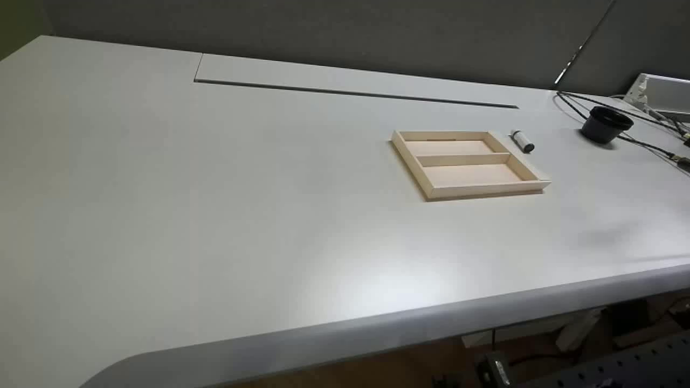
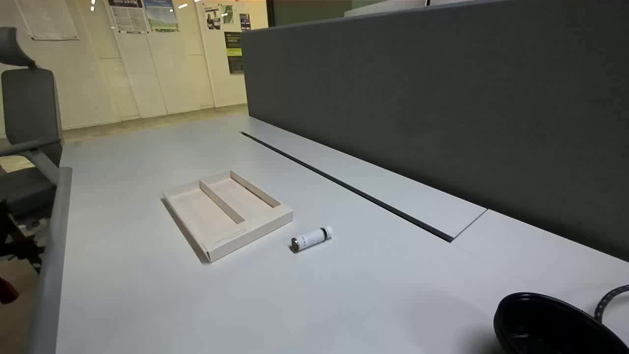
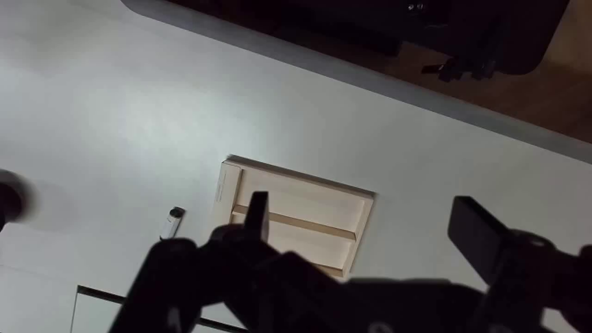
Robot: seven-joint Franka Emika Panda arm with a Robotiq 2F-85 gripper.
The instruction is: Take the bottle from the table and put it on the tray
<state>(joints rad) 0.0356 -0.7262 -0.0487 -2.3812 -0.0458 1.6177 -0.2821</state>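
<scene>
Jaws standing wide apart, the black two-fingered gripper (image 3: 360,208) hangs above the smooth pale grey-white table (image 1: 242,188), its hold fully released! There below, on its side, lies the small cylindrical bottle (image 2: 310,239), white-labelled with a dark end, out on the table itself. Just beside it, a sliver of table between them in both exterior views, sits the shallow rectangular tray (image 1: 485,189) of light unpainted wood, one divider splitting it into two compartments. And in the wrist view the gripper blocks part of that tray! Over on the bottle's other side, well apart from the tray, sits the round black bowl (image 1: 606,126), a dark speckled cable (image 2: 604,298) near it, while a dark grey partition (image 2: 417,113) runs along the table's back edge.
</scene>
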